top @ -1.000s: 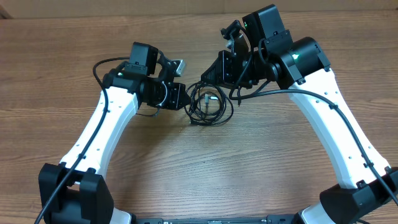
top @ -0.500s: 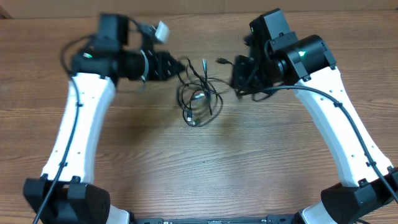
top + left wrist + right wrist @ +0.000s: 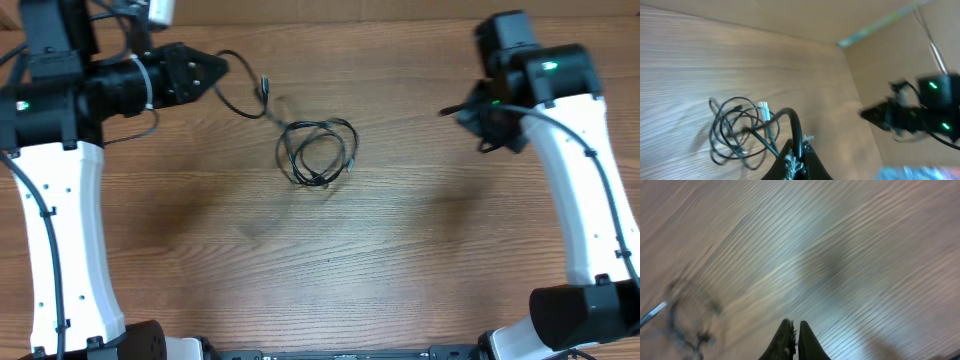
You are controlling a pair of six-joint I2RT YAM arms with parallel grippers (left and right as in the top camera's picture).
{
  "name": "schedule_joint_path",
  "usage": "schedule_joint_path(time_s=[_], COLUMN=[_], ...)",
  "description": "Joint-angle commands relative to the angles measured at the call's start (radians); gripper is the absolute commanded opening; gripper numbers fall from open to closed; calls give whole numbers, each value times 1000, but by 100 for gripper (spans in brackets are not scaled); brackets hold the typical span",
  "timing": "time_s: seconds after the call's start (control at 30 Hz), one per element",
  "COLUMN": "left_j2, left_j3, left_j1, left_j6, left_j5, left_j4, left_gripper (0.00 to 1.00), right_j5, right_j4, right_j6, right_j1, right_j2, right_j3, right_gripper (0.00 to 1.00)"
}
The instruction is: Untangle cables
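A loose coil of thin black cables lies on the wooden table at centre. My left gripper is at the upper left, shut on one separate black cable that hangs in a curve towards the coil. In the left wrist view that cable arcs out of the left gripper to a silver-tipped plug above the coil. My right gripper is off to the right of the coil, shut. Nothing shows between the fingers of the right gripper; the coil is a blur at lower left.
A brown cardboard wall rises along the table's far side. Both white arms stand at the sides, the left arm and the right arm. Thick black robot wires run along them.
Both arms have swung apart from the bundle, left to the upper left, right to the right. One cable has come out with the left gripper; the coil has shifted slightly.
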Motion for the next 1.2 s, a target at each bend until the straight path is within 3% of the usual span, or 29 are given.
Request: schedule_joint_path(time_s=[0.0, 0.1, 0.2, 0.23, 0.33, 0.37, 0.47, 0.5, 0.83, 1.07, 1.17], left_j2=[-16, -16, -16, -16, -16, -16, -16, -16, -16, -16, -16], left_j3=[26, 26, 26, 26, 26, 26, 26, 26, 26, 26, 26], left_j1=[99, 143, 117, 102, 41, 19, -52, -69, -132, -132, -132], left_j6=[-84, -83, -63, -64, -77, -80, -137, -156, -270, -278, -344], left_j5=[-87, -44, 63, 74, 80, 73, 22, -1, -44, -44, -40], left_j4=[-18, -43, -51, -51, -47, -45, -31, -30, -76, -104, -120], left_gripper=[4, 4, 4, 4, 4, 4, 4, 4, 4, 4, 4], right_j5=[46, -61, -401, -482, -699, -746, -794, -787, -781, -781, -774], right_j4=[-3, 7, 49, 57, 71, 71, 86, 100, 275, 339, 409], right_j6=[15, -57, -331, -393, -587, -640, -750, -749, -753, -779, -779], right_j1=[-108, -182, -206, -198, -159, -139, -34, -6, 280, 401, 455], right_j2=[-3, -3, -3, -3, -3, -3, -3, -2, 46, 123, 156], right_j3=[-1, -1, -3, -4, -5, -5, -5, -5, -5, -5, -5], right_gripper=[4, 4, 5, 10, 33, 45, 96, 100, 100, 97, 95])
